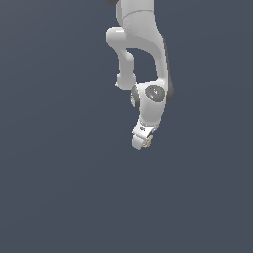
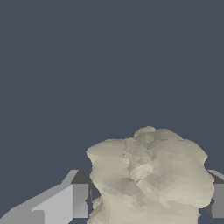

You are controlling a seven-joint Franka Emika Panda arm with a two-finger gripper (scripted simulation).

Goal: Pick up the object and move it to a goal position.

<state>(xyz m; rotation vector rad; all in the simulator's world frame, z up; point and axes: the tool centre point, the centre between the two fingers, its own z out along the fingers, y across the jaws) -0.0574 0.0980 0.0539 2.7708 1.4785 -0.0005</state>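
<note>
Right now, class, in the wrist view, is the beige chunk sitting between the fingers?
Yes: the beige chunk fills the gap between the fingers, one showing on each side of it.

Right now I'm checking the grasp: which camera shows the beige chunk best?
The wrist view: the beige chunk fills much of it, mottled surface clear, a finger on each side. The exterior view shows only a tan speck at the gripper.
</note>
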